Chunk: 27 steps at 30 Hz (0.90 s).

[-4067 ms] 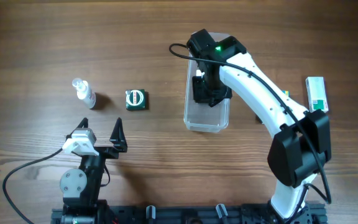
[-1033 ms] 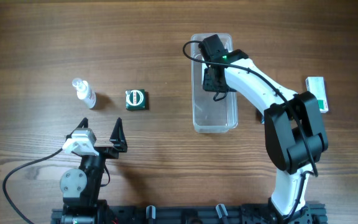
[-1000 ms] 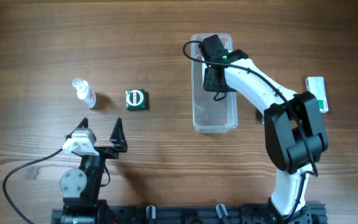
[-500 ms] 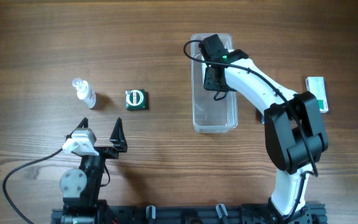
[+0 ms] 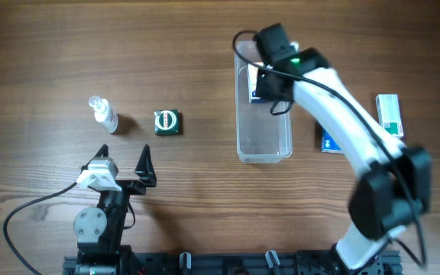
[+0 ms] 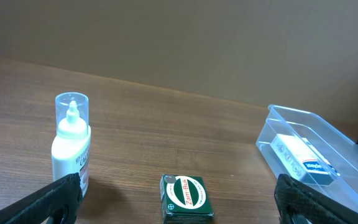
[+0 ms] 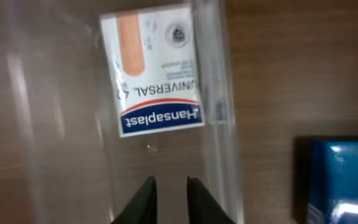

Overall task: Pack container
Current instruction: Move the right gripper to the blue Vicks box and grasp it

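Brown wood bench [image 5: 44, 46], tan wall behind it. The container [image 5: 264, 141] lies a bit right of the middle, closer to the far edge. Its long side runs from the near edge to the far edge, w/ the short ends facing those 2 edges & the open top up. A plaster box [image 7: 157, 78] lies flat inside at the far end, by the right wall. The right hand [image 7: 170, 190] hangs over that end. Its fingers [image 7: 145, 202] are close together w/ a small gap & nothing btwn them. A blue box [image 5: 328, 140] lies on the bench near the container's right wall. A white & green box [image 5: 389, 116] lies by the right edge. Toward the left edge a spray bottle [image 5: 103, 114] stands up & a green box [image 5: 166, 122] lies flat, both well apart from the container. The left hand [image 5: 124, 159] sits by the near edge, spread wide, holding nothing.
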Motion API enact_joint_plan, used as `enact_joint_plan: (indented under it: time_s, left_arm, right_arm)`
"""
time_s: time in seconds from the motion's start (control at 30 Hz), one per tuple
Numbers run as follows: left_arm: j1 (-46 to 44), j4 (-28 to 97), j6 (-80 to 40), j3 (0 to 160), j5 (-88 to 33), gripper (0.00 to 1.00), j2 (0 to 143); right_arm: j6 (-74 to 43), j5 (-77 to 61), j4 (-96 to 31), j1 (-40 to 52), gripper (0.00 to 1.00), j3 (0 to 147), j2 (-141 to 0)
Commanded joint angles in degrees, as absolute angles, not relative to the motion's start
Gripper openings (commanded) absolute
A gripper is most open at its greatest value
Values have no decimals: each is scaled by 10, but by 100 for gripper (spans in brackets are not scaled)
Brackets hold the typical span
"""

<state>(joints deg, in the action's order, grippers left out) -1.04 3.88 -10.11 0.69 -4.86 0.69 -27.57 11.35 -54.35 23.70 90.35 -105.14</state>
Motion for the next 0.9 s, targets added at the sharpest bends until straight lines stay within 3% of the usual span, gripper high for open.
enact_joint_plan:
  time_s: [0.0, 0.07, 0.1, 0.27, 0.37, 0.53, 0.87]
  left_arm:
    - [-6, 39, -94, 3, -58, 100, 3]
    - [-6, 39, -94, 3, -57, 100, 3]
    - [-6, 39, -94, 3, -57, 100, 3]
    - [-6, 39, -94, 3, -58, 100, 3]
    - [-6, 39, -94, 3, -58, 100, 3]
    - [-6, 39, -94, 3, -57, 100, 4]
    - [-6, 39, -94, 3, -58, 100, 4]
  right_arm:
    - [-263, 111, -588, 207, 28, 924, -945]
    - [-255, 112, -626, 188, 61, 924, -910]
    - [-254, 112, -648, 176, 71, 924, -896]
    - [-222, 116, -744, 105, 93, 923, -875]
    - [-207, 112, -762, 60, 100, 909, -884]
    - [-144, 82, -756, 21, 99, 854, -902]
    - [-107, 60, -580, 5, 100, 711, -911]
